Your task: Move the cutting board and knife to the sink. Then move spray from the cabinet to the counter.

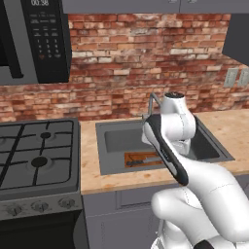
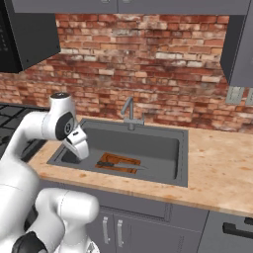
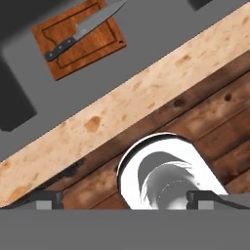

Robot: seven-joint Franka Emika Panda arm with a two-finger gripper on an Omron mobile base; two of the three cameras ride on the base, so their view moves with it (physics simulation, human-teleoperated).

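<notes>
**Board and knife in the sink, jaws spread wide**

The gripper (image 3: 122,199) stands fully open and empty, its two dark tips far apart, above the counter (image 3: 117,110) edge in the hand view. Beyond lies the sink (image 2: 148,143), holding the cutting board (image 3: 85,41) flat on its floor. The knife (image 3: 80,31) rests across the board, blade tip overhanging.

Two base cameras look forward and down from behind the arm, left and right, sharing the sink (image 1: 214,146) (image 2: 182,158). The hand camera looks steeply down over its front edge.
</notes>
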